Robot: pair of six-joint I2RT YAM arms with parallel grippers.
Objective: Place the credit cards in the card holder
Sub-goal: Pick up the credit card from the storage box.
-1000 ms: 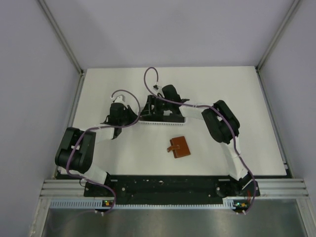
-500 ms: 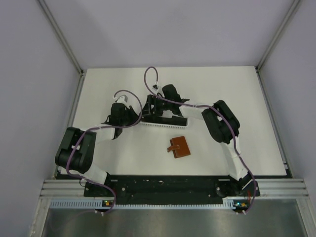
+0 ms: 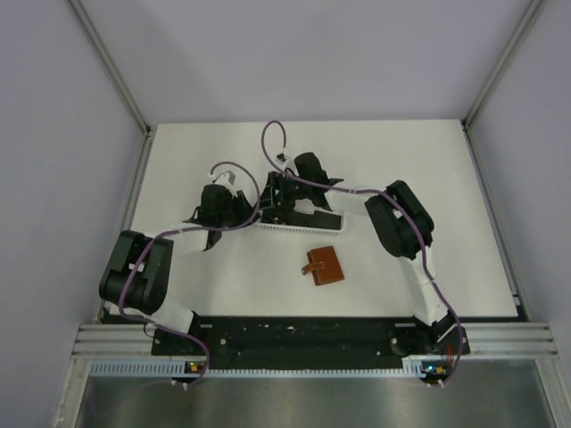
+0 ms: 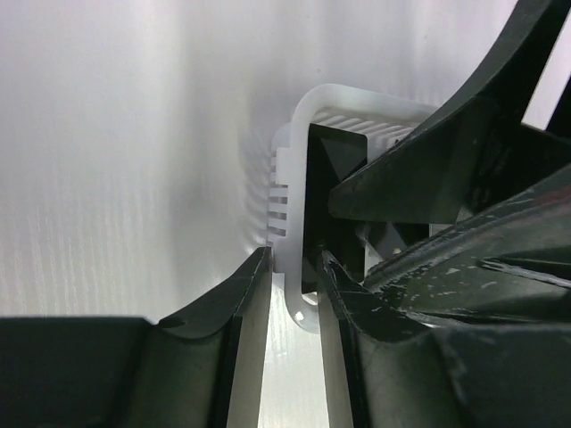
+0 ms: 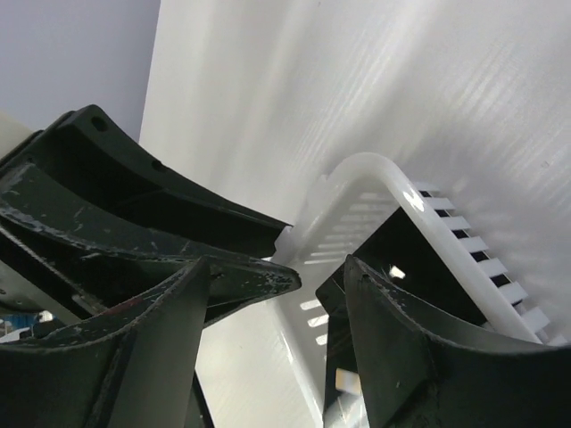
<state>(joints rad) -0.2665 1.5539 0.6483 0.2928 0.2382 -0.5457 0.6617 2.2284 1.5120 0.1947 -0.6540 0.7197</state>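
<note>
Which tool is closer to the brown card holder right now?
Right, narrowly. The right tool is over the white basket just beyond the card holder; the left tool straddles the basket's left end, only slightly farther to the side.

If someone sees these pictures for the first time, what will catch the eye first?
Both arms meet at the white slotted basket at mid-table. There the left hand straddles the basket's wall, and black cards stand inside. The brown card holder lies alone on the table, nearer the arm bases.
</note>
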